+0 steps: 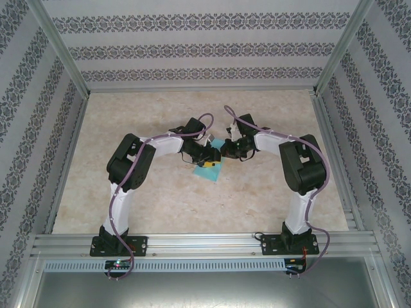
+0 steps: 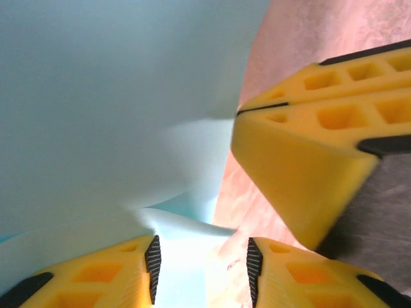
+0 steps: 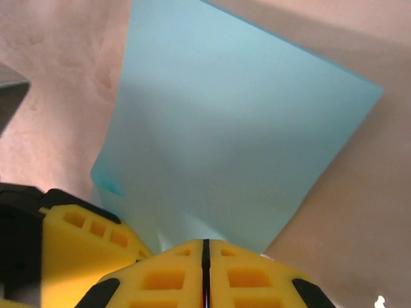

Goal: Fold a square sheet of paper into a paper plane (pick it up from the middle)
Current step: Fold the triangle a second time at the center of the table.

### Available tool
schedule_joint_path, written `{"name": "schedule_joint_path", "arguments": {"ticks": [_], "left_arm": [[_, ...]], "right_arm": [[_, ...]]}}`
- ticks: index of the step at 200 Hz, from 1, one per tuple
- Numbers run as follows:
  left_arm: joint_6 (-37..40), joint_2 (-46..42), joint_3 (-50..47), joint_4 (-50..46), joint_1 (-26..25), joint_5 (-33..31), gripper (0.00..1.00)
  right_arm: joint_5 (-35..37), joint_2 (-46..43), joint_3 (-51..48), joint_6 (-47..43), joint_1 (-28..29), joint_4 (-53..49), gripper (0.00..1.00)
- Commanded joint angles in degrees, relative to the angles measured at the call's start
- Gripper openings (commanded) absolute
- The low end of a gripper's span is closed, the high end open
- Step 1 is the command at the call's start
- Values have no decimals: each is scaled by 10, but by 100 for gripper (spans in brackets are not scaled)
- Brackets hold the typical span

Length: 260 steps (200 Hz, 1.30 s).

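We list: table (image 1: 160, 192), marbled beige; sheet of paper (image 3: 225, 128), turquoise, at its centre between the two tools; right tool (image 3: 205, 260), clamped shut on the sheet's edge; left tool (image 2: 202, 266), jaws parted, paper between them.

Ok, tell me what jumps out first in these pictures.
The turquoise square sheet of paper looms large before both wrist cameras, held where the two arms meet at the middle of the marbled table. The right gripper is shut on one edge of it. The left gripper stands with its jaws apart and the paper curving between them.
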Motion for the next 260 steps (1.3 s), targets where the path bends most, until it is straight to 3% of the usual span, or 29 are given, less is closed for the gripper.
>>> {"name": "schedule_joint_path", "arguments": {"ticks": [1, 38, 90, 136, 260], "left_arm": [[0, 15, -27, 2, -6, -47, 45], [-1, 4, -41, 22, -6, -45, 43], [5, -10, -51, 26, -6, -52, 22], [15, -8, -53, 20, -6, -51, 12], [24, -22, -55, 15, -6, -43, 10]], "right_arm": [[-39, -34, -17, 10, -9, 11, 9], [-71, -55, -43, 22, -20, 31, 9], [-96, -73, -80, 43, -18, 55, 7], [-105, -59, -87, 60, 1, 73, 5], [-47, -1, -66, 32, 12, 38, 3]]}}
